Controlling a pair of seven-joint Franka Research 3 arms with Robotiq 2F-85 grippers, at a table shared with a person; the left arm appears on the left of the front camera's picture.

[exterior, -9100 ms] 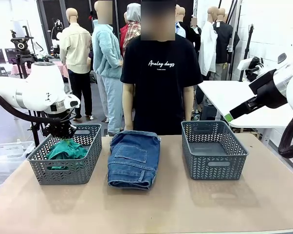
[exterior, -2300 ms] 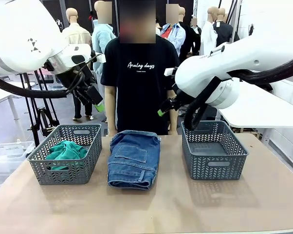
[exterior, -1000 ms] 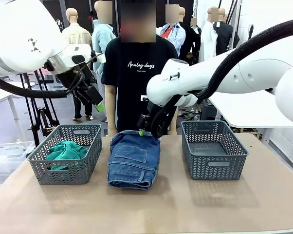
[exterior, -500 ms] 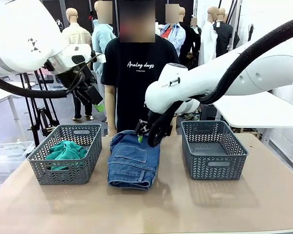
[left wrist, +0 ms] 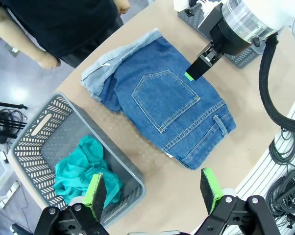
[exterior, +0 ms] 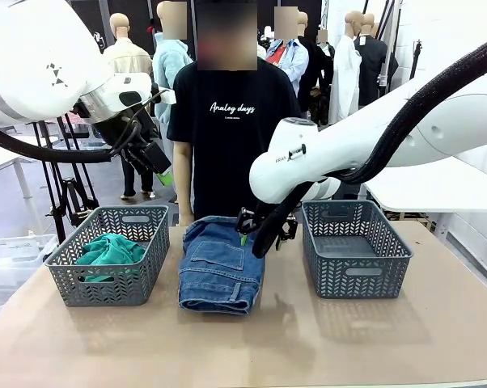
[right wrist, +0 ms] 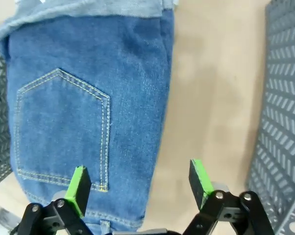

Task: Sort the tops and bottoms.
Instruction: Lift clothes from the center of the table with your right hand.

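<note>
Dark blue denim jeans [exterior: 222,263] lie folded on the table between two baskets. A paler blue denim edge [left wrist: 102,73] shows at the pile's far side. The teal-green top [exterior: 110,249] sits crumpled in the left grey basket [exterior: 138,279]. My right gripper [exterior: 258,234] hangs open just above the right edge of the jeans [right wrist: 88,98], with one green pad over the denim and the other over bare table. Its fingertips [right wrist: 139,180] hold nothing. My left gripper [exterior: 158,166] is raised high above the left basket, open and empty [left wrist: 152,191], looking down on the jeans [left wrist: 167,105] and the top [left wrist: 84,169].
The right grey basket [exterior: 357,271] stands with nothing in it, close to my right gripper; its wall [right wrist: 280,122] is at the right of the wrist view. A person in a black T-shirt [exterior: 235,137] stands at the far edge, arms down. The near half of the table [exterior: 308,339] is bare.
My right gripper has come down and to the left, to the right edge of the jeans. The left arm has risen out of the left basket; the garments and the baskets have not moved.
</note>
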